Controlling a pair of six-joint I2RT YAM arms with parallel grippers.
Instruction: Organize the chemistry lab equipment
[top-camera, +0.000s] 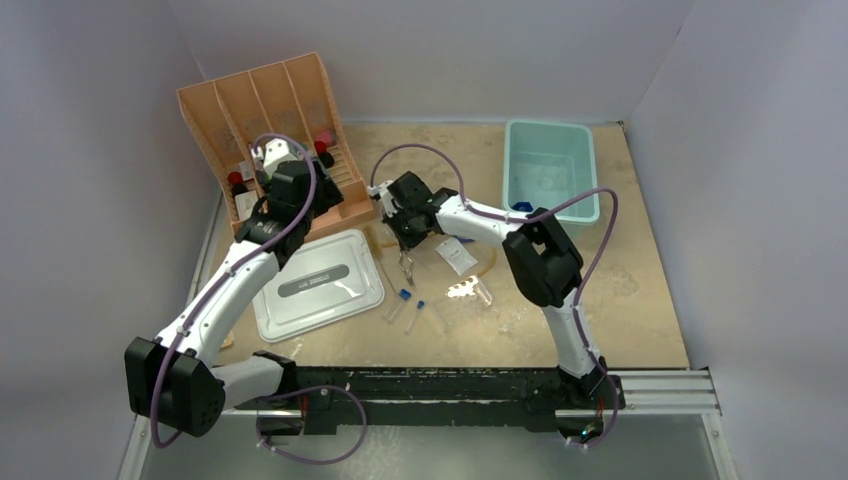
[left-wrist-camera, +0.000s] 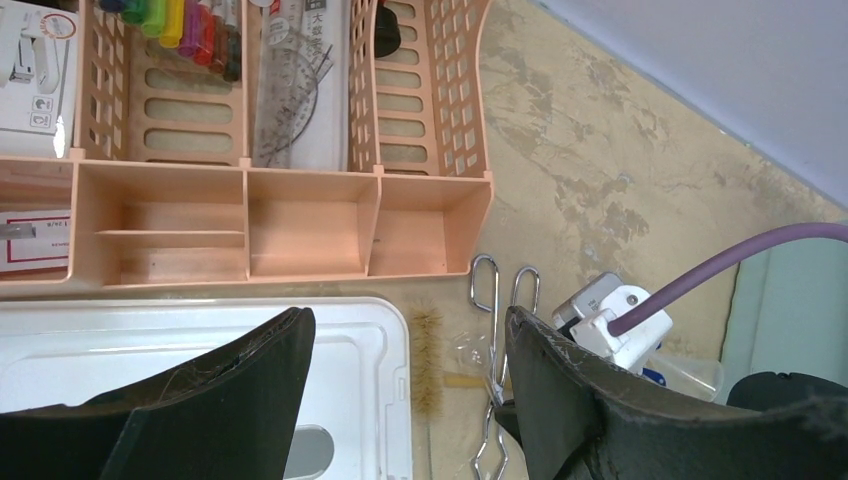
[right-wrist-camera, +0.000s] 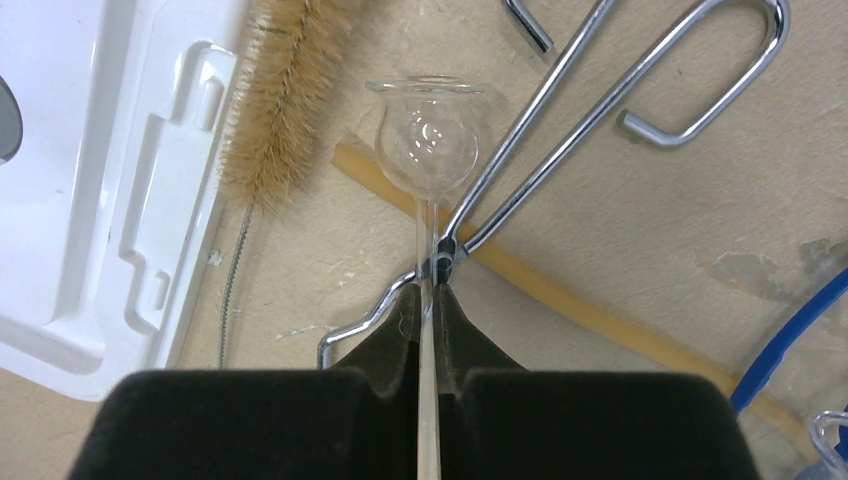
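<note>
My right gripper (right-wrist-camera: 428, 285) is shut on the thin stem of a small clear glass funnel (right-wrist-camera: 425, 140), whose bulb lies on the table past the fingertips. Metal scissor-handled forceps (right-wrist-camera: 600, 90) lie crossing just beneath the stem, over a tan rubber tube (right-wrist-camera: 600, 320). From above, the right gripper (top-camera: 405, 235) is low at the table's middle, with the forceps (top-camera: 407, 265) just in front. Two blue-capped test tubes (top-camera: 402, 300) lie nearer the front. My left gripper (left-wrist-camera: 408, 318) hangs open with nothing between its fingers, above the front of the orange organizer.
The orange divided organizer (top-camera: 270, 120) stands at the back left and the grey lid (top-camera: 318, 283) lies in front of it. A teal bin (top-camera: 550, 165) sits at the back right. A small packet (top-camera: 456, 255) and a clear rack (top-camera: 470, 290) lie right of the forceps.
</note>
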